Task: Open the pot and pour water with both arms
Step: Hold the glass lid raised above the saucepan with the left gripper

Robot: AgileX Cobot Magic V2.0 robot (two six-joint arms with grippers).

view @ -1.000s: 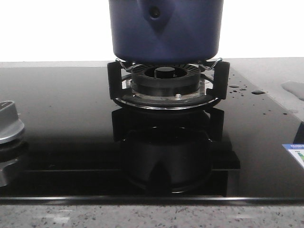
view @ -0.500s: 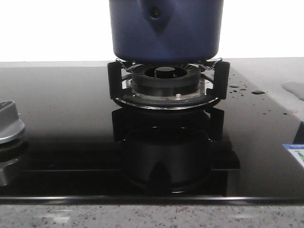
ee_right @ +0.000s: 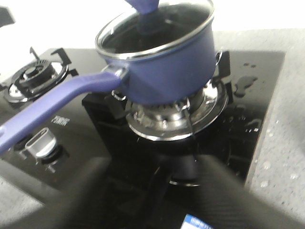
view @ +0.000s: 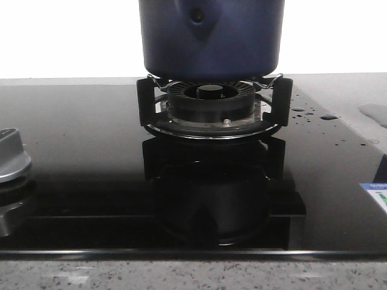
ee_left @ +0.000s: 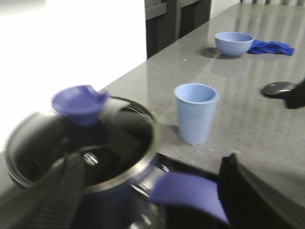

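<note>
Navy pot (view: 210,37) handle lies between the spread left end effector (ee_left: 152,191) fingers.

Matte navy pot (view: 211,39), glossy black hob (view: 91,157)

You only get the lower walls of the pot (view: 211,42) in the front view; its rim, lid and long handle run off the frame at twelve o'clock. At nine o'clock a silver knob (view: 12,158) is clipped by the edge, and at three o'clock a label (view: 376,199) is cut too, its print too small to read. In the left wrist view the left gripper (ee_left: 152,191) is blurred, fingers cropped. In the right wrist view the right gripper (ee_right: 152,200) is a dark smear, its opening unreadable
</note>
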